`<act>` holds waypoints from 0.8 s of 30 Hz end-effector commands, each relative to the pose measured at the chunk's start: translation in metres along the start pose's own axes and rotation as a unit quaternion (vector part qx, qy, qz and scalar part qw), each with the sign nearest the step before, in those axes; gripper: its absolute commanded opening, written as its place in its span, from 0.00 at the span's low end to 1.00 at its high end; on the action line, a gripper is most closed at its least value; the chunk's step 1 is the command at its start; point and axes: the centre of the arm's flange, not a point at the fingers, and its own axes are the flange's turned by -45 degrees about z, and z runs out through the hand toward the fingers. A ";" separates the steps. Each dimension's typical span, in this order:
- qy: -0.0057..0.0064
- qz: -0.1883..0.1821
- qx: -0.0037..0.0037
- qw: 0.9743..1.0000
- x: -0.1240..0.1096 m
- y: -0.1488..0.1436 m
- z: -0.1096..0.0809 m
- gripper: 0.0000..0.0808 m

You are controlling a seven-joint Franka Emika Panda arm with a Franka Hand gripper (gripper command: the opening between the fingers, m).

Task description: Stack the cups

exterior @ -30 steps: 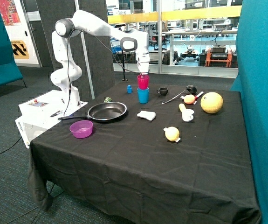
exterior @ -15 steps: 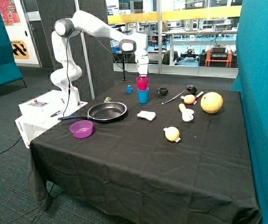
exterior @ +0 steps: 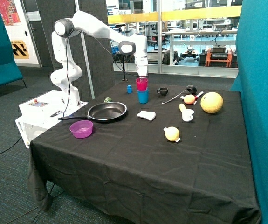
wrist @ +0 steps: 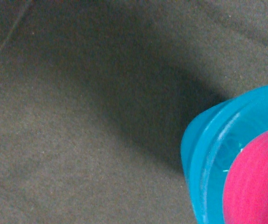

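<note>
In the outside view a pink-red cup [exterior: 142, 84] sits upright, partly down inside a light blue cup [exterior: 143, 96] that stands on the black cloth toward the table's far side. My gripper [exterior: 142, 76] comes straight down from above and is shut on the pink-red cup at its rim. The wrist view shows the pink-red cup [wrist: 257, 182] inside the rim of the blue cup [wrist: 203, 154], with dark cloth around them. No fingers show in that view.
A black frying pan [exterior: 106, 111] and a purple bowl [exterior: 81, 129] lie nearer the front. A small blue object [exterior: 129, 88] and a black mug [exterior: 162, 91] flank the cups. A white item [exterior: 147, 115] lies in front of the cups, a yellow ball [exterior: 211, 102] and other toys to the right.
My gripper has come down a little with the pink-red cup, which now sits deeper in the blue cup. Nothing else on the table has moved.
</note>
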 end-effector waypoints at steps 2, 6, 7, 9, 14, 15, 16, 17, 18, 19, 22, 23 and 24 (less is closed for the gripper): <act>-0.002 0.004 0.001 1.000 -0.003 -0.001 0.013 0.00; -0.002 0.004 0.001 1.000 -0.005 -0.003 0.016 0.00; -0.002 0.003 0.001 1.000 -0.005 -0.003 0.017 0.00; -0.002 0.002 0.001 1.000 -0.005 -0.004 0.017 0.00; -0.002 0.000 0.001 1.000 -0.003 -0.007 0.018 0.00; -0.002 0.000 0.001 1.000 -0.003 -0.007 0.018 0.00; -0.002 -0.001 0.001 1.000 -0.003 -0.008 0.018 0.00; -0.002 -0.001 0.001 1.000 -0.002 -0.009 0.018 0.00; -0.002 -0.001 0.001 1.000 -0.001 -0.009 0.018 0.00; -0.002 -0.001 0.001 1.000 -0.001 -0.010 0.018 0.00; -0.002 0.002 0.001 1.000 0.002 -0.010 0.018 0.00; -0.002 0.003 0.001 1.000 0.003 -0.009 0.017 0.00; -0.002 0.005 0.001 1.000 0.004 -0.009 0.017 0.00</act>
